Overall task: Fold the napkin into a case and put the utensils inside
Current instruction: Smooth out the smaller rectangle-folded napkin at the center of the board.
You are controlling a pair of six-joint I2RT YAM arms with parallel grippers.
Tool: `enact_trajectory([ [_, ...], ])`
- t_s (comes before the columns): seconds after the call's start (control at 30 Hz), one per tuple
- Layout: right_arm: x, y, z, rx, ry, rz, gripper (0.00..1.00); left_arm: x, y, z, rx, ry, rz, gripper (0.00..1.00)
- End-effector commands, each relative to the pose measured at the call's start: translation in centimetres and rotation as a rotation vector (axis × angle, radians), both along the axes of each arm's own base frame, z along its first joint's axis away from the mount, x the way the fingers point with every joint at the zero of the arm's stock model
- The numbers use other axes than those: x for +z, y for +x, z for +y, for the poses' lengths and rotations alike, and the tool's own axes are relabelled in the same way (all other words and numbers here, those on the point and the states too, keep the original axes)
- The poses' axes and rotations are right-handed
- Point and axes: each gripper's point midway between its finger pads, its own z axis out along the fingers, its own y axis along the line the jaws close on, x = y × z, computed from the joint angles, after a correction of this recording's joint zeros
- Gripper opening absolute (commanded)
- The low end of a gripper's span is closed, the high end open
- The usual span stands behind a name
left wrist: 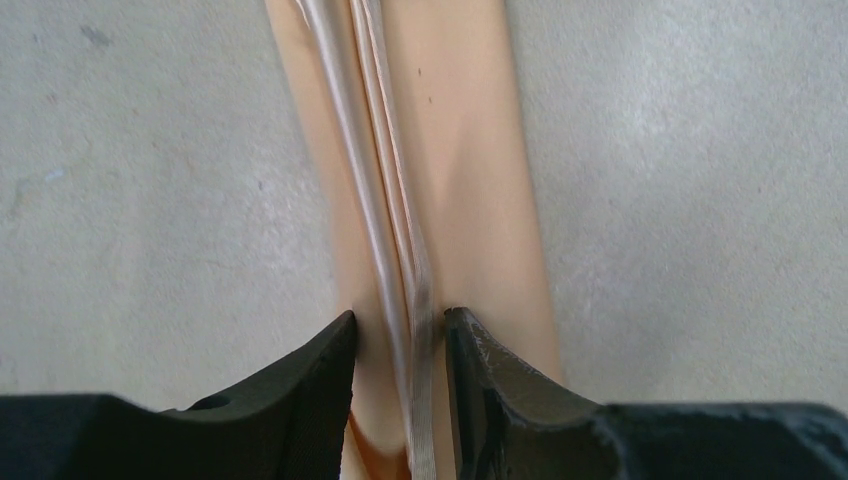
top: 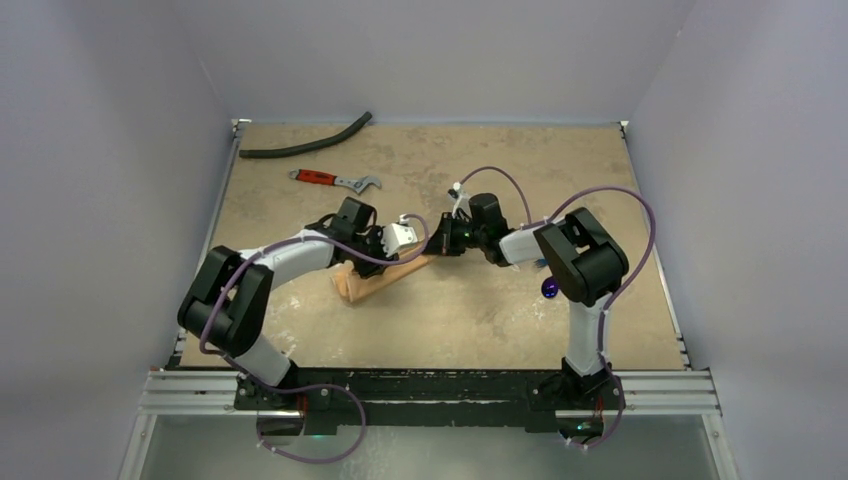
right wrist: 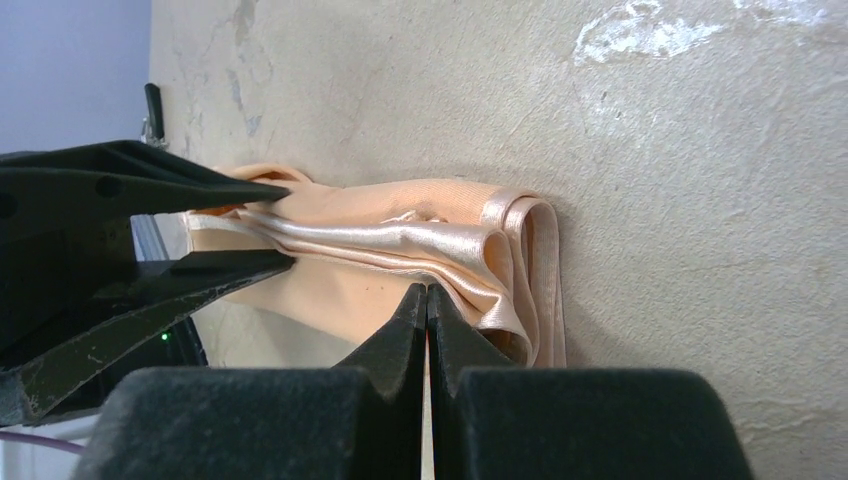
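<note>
We're in a robotics lab cell: plain grey walls (top: 110, 150) box the tabletop (top: 460, 320), and a wrench (top: 335, 180) lies beyond the left gripper (left wrist: 400, 330).

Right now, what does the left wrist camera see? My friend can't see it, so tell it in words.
A long, narrow folded peach napkin runs up the middle of the view, with shiny folded edges bunched along its centre. At the bottom, the left hand has its two black fingers apart, one on each side of that ridge, over a pale table.
</note>
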Motion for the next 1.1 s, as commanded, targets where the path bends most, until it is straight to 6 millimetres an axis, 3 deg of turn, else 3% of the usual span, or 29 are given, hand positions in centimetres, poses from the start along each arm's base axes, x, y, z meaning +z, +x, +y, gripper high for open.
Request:
enact_trajectory([
  [0.0, -1.7, 0.9, -1.9, -0.083, -0.119, 0.0, 0.0, 0.5, -1.8, 2.3, 0.026, 0.075, 0.029, 0.37],
  [0.13, -2.2, 0.8, -2.1, -0.095, -0.134, 0.012, 0.0, 1.7, -1.9, 3.0, 0.036, 0.093, 0.002, 0.37],
  [0.37, -1.8, 0.1, -1.1, -0.081, -0.137, 0.005, 0.0, 0.1, -3.0, 5.2, 0.07, 0.186, 0.007, 0.36],
  [0.57, -0.8, -0.4, 0.0, -0.064, -0.131, -0.008, 0.0, -0.6, -2.3, 6.4, 0.081, 0.251, -0.028, 0.33],
  [0.77, 2.2, -2.6, 3.7, 0.046, -0.067, -0.068, 0.0, -1.0, -2.6, 6.3, 0.073, 0.246, -0.015, 0.28],
  [1.07, 3.0, -5.0, 9.0, 0.159, 0.02, -0.062, 0.0, -1.4, -3.2, 6.0, 0.066, 0.229, 0.011, 0.25],
])
